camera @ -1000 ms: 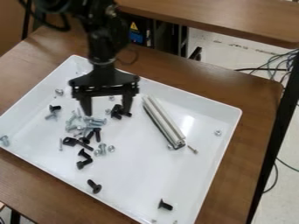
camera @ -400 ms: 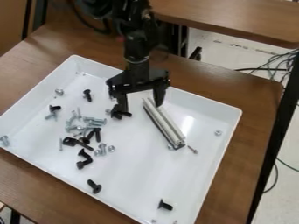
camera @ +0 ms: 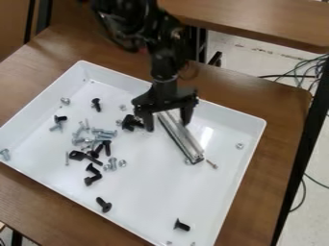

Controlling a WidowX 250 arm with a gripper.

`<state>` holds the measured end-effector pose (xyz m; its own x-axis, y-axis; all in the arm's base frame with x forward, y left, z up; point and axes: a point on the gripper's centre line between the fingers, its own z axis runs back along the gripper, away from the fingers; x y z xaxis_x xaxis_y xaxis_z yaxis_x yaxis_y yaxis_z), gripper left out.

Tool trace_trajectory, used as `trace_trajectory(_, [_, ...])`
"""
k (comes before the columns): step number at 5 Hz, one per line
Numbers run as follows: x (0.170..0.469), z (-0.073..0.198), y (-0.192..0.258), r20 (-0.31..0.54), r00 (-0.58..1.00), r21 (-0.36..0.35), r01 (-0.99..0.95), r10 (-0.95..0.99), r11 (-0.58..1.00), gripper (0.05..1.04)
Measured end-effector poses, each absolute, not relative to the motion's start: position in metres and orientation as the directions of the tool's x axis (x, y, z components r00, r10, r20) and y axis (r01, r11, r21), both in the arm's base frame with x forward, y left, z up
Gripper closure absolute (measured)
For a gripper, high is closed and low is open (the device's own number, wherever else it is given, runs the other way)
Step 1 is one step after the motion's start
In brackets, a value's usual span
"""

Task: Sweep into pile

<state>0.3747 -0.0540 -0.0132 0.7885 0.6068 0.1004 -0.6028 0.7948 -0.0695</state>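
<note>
The metal bar [camera: 183, 138] is set in the white tray [camera: 147, 192], its long axis run from eleven o'clock down to five. And here its eleven-o'clock end is straddled by the pincer [camera: 168, 127], fingers spread, one seen to each side; whether the bar is touched cannot be told. Most of its length is offered toward five o'clock from the pincer, so a closing across the narrow width seems called for, before any sweep. Close by the nine-o'clock finger, black screws [camera: 132, 123] are bunched, and could be knocked. Farther toward nine, silver screws [camera: 103, 134] are loosely clustered; a lone black screw [camera: 182, 225] is seen down at six. All is carried by the brown tabletop [camera: 51, 211].
</note>
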Motion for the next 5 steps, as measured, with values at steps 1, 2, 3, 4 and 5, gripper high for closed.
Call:
trace_trajectory(1, [0.378,-0.019,-0.062,0.103,0.802,-0.063,-0.585,0.588,0.809,0.083])
trace_trajectory(2, [0.376,-0.024,-0.063,0.085,0.795,-0.069,-0.596,0.600,0.800,0.083])
trace_trajectory(3, [0.376,-0.031,-0.060,0.074,0.790,-0.057,-0.606,0.608,0.794,0.131])
trace_trajectory(4, [0.375,-0.032,-0.058,0.078,0.786,-0.044,-0.612,0.613,0.790,0.443])
trace_trajectory(5, [0.376,-0.034,-0.061,0.073,0.789,-0.037,-0.609,0.610,0.792,0.704])
